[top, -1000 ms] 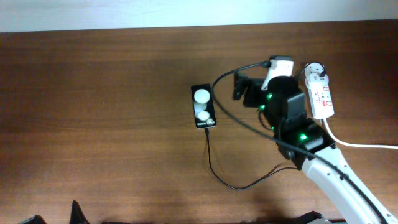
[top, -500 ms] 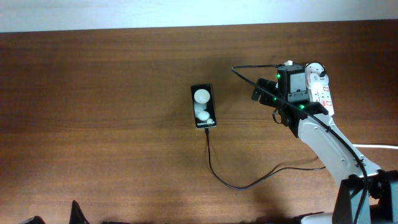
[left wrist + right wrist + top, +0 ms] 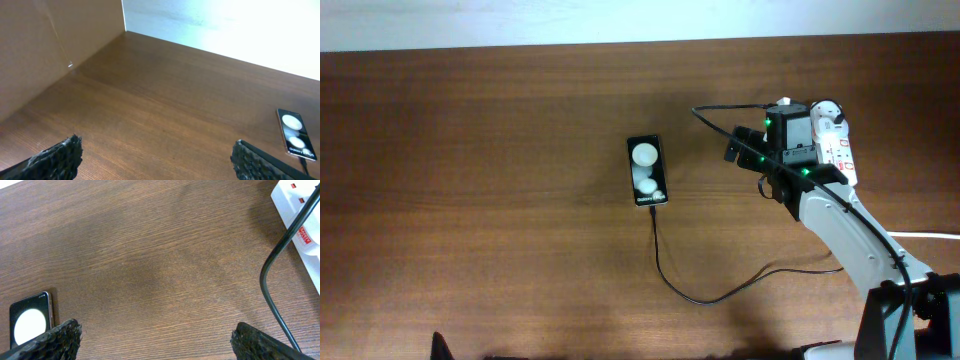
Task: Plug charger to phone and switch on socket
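Observation:
The black phone (image 3: pixel 646 171) lies flat mid-table, its white patches up. It also shows in the left wrist view (image 3: pixel 293 141) and the right wrist view (image 3: pixel 30 325). The thin black charger cable (image 3: pixel 665 270) meets the phone's near end, loops right under the right arm and rises (image 3: pixel 274 275) to a white adapter (image 3: pixel 782 103), mostly hidden by the wrist. The white socket strip (image 3: pixel 838 152) lies just right of that wrist; its corner shows in the right wrist view (image 3: pixel 299 220). My right gripper (image 3: pixel 746 167) (image 3: pixel 157 342) is open and empty over bare wood. My left gripper (image 3: pixel 157 160) is open and empty.
The strip's thick white cord (image 3: pixel 910 236) runs off to the right edge. A pale wall (image 3: pixel 225 25) borders the far side of the brown table (image 3: pixel 500 200), and a brown panel (image 3: pixel 50 50) stands at its left end.
Since one second ago the right arm has swung right, and its wrist now sits beside the socket strip. Only my left gripper has moved slightly in the last half second.

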Available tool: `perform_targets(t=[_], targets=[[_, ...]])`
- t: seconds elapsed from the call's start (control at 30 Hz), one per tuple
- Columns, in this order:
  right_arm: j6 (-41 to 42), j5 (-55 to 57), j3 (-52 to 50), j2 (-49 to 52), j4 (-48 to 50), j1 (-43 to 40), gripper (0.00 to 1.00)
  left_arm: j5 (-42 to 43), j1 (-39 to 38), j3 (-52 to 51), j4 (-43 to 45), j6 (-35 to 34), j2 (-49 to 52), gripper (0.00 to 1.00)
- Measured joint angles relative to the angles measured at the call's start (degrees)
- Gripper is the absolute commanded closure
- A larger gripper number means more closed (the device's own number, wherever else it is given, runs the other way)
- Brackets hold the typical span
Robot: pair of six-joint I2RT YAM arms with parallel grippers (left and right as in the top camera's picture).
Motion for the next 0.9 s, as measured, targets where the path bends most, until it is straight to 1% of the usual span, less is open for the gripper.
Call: perform_targets(t=[0.13, 0.3, 0.47, 0.57, 0.63, 0.73, 0.83, 0.9], targets=[[0.0, 0.0, 0.0, 0.0, 0.0, 0.0, 0.01, 0.0, 0.0, -0.1, 0.3, 0.0, -1.2, 0.01], [0.0, 0.0, 0.0, 0.0, 0.0, 0.0, 0.01, 0.0, 0.0, -0.3, 0.3, 0.0, -8.2, 0.01], [0.0, 0.0, 0.0, 0.0, 0.0, 0.0, 0.01, 0.1, 0.0, -2.3, 2.2, -0.1, -8.5, 0.01], [0.0, 0.0, 0.0, 0.0, 0.0, 0.0, 0.01, 2.6, 0.0, -3.1, 9.4, -3.5, -8.5, 0.01], [0.0, 0.0, 0.0, 0.0, 0.0, 0.0, 0.01, 3.8, 0.0, -4.5, 12.3, -4.8, -8.5, 0.01], [0.0, 0.0, 0.0, 0.0, 0.0, 0.0, 0.01, 4.8, 0.0, -7.7, 17.3, -5.7, -8.5, 0.01], [0.0, 0.0, 0.0, 0.0, 0.0, 0.0, 0.01, 5.8, 0.0, -11.8, 24.1, -6.1, -8.5, 0.01], [0.0, 0.0, 0.0, 0.0, 0.0, 0.0, 0.01, 6.2, 0.0, -16.2, 28.6, -6.3, -8.5, 0.01]])
